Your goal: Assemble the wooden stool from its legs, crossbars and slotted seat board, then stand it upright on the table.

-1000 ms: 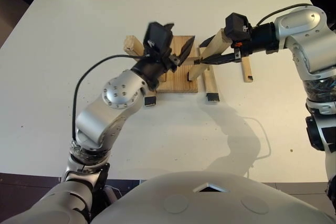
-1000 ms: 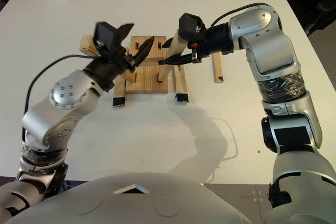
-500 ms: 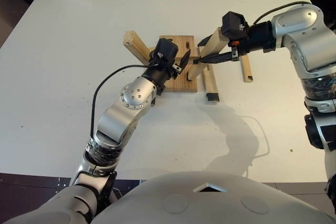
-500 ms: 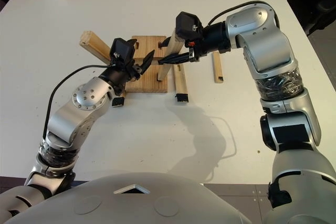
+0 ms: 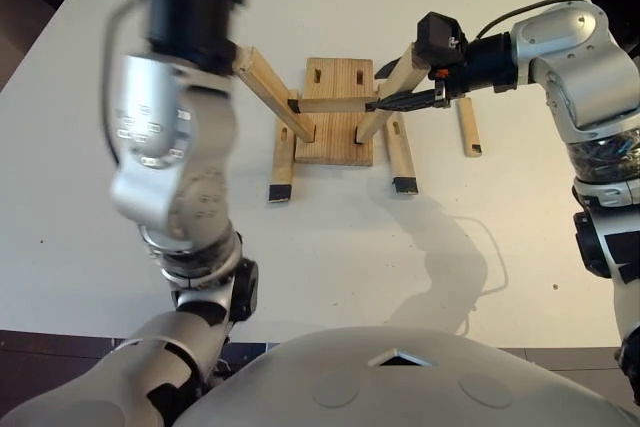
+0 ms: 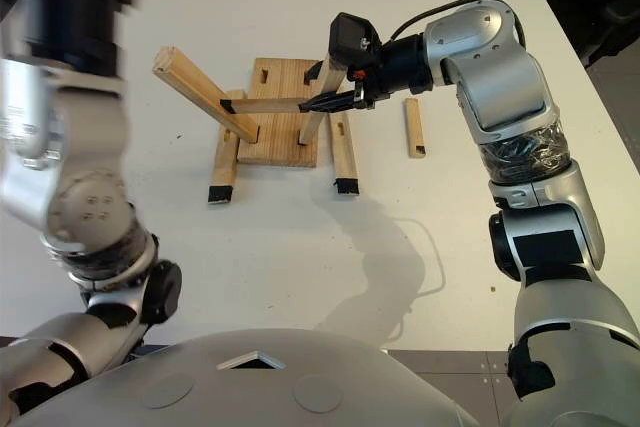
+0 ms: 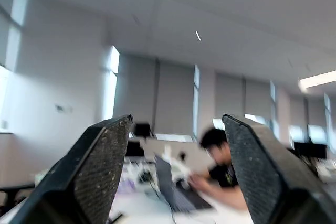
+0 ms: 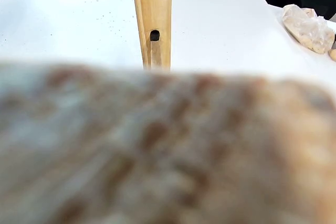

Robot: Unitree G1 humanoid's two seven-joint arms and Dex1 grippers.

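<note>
- The left arm (image 5: 165, 147) has swung up and back off the stool parts, from the middle of the head views to their upper left, where it shows blurred; the left jaws have stayed open.
- The left jaws stand wide apart with nothing between them, pointing out into the room.
- The right arm (image 5: 570, 42) has kept its place at the upper right; the right jaws are closed round the right leg (image 5: 373, 123), about halfway up it.
- The seat board (image 5: 335, 147) lies flat on the bench (image 5: 60, 147) in the upper middle of the frame.
- Both legs rise tilted from the board, leaning outward, and a crossbar (image 5: 330, 104) joins them.
- Two loose legs (image 5: 283, 167) lie flat just beside the board, one at each side, black feet toward the lower edge.
- A short bar (image 5: 468, 127) lies alone to the right, apart from the board.
</note>
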